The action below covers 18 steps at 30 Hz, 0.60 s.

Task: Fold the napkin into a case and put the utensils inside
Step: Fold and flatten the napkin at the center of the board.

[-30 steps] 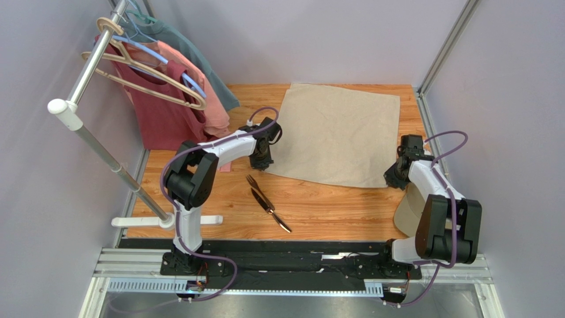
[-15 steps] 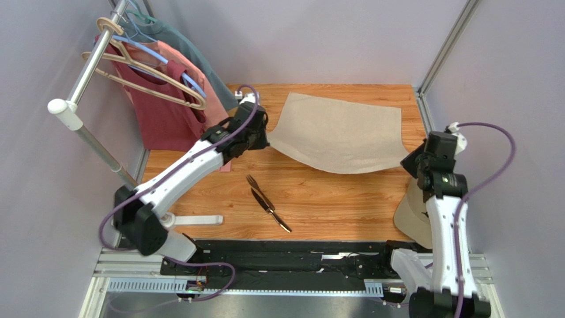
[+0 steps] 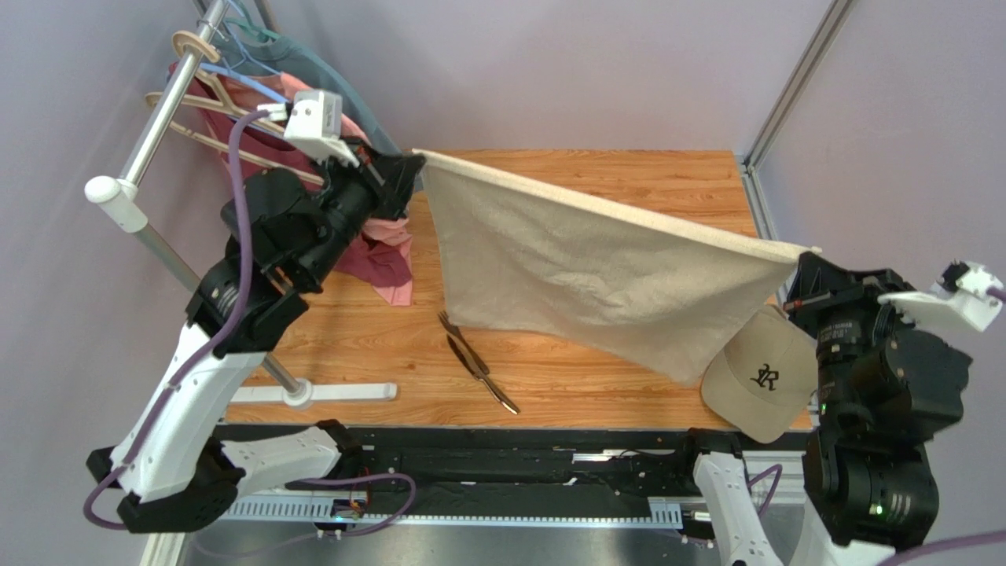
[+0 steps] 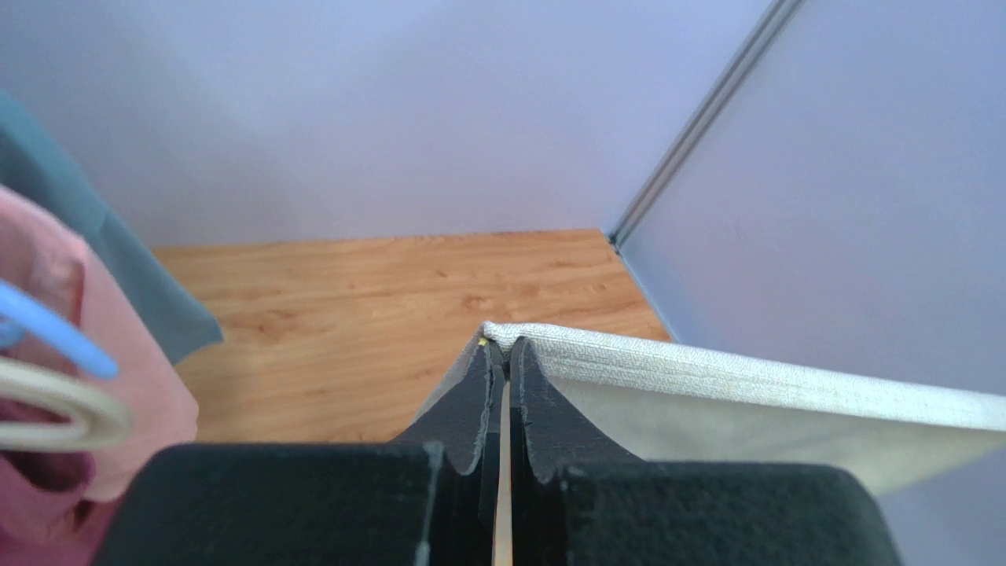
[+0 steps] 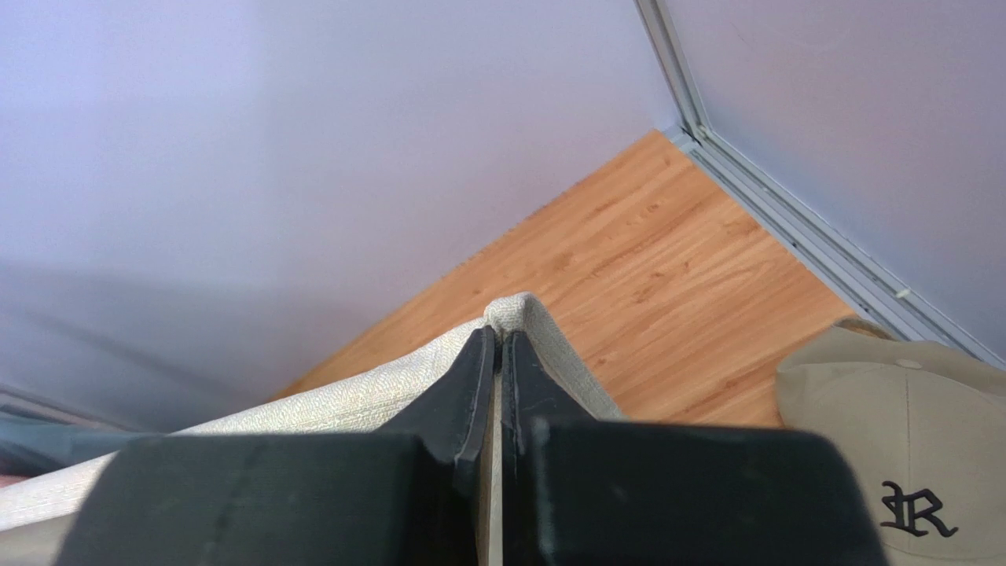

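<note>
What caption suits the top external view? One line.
Left gripper and right gripper hold the napkin taut by two corners above the utensils on the table.

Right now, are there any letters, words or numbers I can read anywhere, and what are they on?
"R": a fancy dark letter on the front of the tan cap; a curly stroke joined to its left side is too tangled to read.
No other writing shows: the napkin is plain, and the hanging shirts show no print.
</note>
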{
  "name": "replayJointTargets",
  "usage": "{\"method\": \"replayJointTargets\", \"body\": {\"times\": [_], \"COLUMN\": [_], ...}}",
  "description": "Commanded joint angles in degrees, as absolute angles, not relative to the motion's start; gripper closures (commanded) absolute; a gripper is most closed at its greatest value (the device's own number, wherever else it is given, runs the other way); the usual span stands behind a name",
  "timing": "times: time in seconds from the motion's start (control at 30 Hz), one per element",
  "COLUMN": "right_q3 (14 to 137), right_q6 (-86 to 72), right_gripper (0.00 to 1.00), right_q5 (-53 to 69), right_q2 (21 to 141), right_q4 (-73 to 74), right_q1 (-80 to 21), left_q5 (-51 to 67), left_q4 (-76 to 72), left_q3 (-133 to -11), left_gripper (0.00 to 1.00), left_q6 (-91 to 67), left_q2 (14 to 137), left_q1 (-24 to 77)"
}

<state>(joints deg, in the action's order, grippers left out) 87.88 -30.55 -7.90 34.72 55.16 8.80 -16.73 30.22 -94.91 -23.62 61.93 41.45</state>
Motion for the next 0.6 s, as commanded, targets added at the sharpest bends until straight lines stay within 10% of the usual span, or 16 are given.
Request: {"method": "replayJointTargets", "body": {"times": [0.0, 0.57], "right_q3": [87.4, 88.7], "right_q6": [-27.8, -24.3], "right_gripper": [1.0, 1.0], "right_q5": [-13.4, -4.8], "right_q2": [47.6, 103.4], "right_q4": [49.0, 13.7], "right_q1": [9.0, 10.1], "left_q5": [-23.6, -16.4], "left_q4": [28.6, 7.4], "left_q3": [-103.8, -129.8], "left_gripper": [1.0, 1.0], "left_q6": [-17.8, -9.7], "left_q2": [75.5, 132.8], "left_q1": [39.6, 27.2]}}
